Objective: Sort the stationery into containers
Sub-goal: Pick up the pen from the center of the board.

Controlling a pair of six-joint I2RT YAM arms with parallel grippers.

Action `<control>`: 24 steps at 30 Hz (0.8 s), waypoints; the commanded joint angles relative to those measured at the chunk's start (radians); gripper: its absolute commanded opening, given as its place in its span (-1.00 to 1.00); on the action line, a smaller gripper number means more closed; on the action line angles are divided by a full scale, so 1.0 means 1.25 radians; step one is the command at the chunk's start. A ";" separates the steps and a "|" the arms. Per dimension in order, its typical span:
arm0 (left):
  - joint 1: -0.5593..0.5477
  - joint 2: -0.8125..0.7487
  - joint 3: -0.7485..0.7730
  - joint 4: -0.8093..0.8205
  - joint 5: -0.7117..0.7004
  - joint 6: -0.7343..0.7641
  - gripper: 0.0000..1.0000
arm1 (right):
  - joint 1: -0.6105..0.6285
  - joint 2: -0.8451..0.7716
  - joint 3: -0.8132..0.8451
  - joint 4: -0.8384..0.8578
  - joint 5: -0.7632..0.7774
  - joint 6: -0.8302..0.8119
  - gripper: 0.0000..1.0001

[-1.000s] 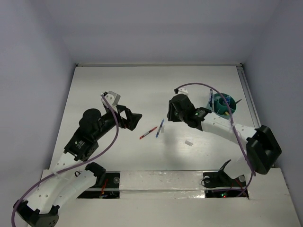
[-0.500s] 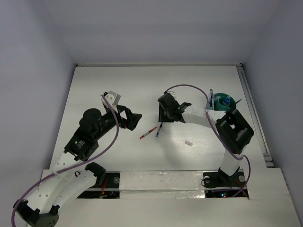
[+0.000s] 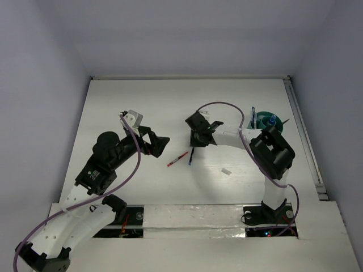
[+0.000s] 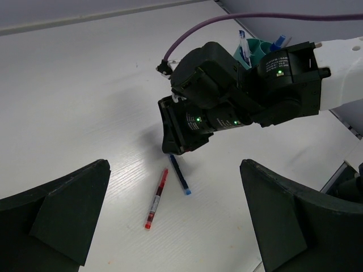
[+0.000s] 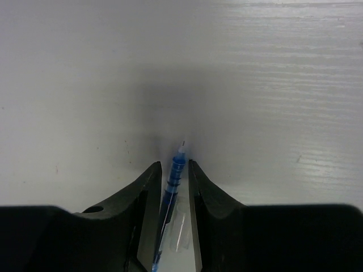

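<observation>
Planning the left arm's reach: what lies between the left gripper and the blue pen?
The red pen, flat beside the blue pen; top external view.

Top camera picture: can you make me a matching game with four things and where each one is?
Things:
1. blue pen
2. red pen
3. eraser
4. teal tub

Places:
A. farthest right of all
B. between the jaws of the right gripper
C. lying alone, right of both pens
D. lying loose, just left of the blue pen

Pairs: 1-B, 2-D, 3-C, 4-A
</observation>
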 commanded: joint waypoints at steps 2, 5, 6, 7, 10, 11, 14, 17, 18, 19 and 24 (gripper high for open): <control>-0.004 -0.010 0.007 0.029 0.015 0.004 0.98 | 0.017 0.023 0.038 -0.039 0.027 0.015 -0.38; -0.004 -0.011 0.007 0.031 0.017 0.004 0.98 | 0.017 0.032 0.042 -0.046 0.040 0.018 -0.48; -0.004 -0.012 0.007 0.032 0.017 0.004 0.98 | 0.017 0.034 0.043 -0.049 0.043 0.020 -0.55; -0.004 -0.012 0.006 0.032 0.019 0.002 0.98 | 0.017 0.038 0.043 -0.051 0.049 0.022 -0.57; -0.004 -0.012 0.007 0.032 0.020 0.004 0.98 | 0.017 0.040 0.048 -0.056 0.056 0.024 -0.65; -0.004 -0.012 0.006 0.032 0.020 0.004 0.98 | 0.017 0.040 0.049 -0.058 0.058 0.025 -0.72; -0.004 -0.011 0.007 0.032 0.020 0.002 0.98 | 0.017 0.028 0.051 -0.044 0.060 0.030 -0.97; -0.004 -0.009 0.007 0.036 0.037 -0.006 0.98 | 0.017 -0.004 0.054 -0.017 0.064 0.028 -1.00; -0.004 -0.006 0.003 0.040 0.039 -0.016 0.98 | 0.017 -0.014 0.058 -0.013 0.070 0.025 -1.00; -0.004 -0.005 0.001 0.043 0.041 -0.021 0.98 | 0.017 -0.025 0.060 -0.011 0.078 0.023 -1.00; -0.004 0.039 0.000 0.045 0.070 -0.056 0.98 | 0.017 -0.128 0.048 0.043 0.075 0.007 -1.00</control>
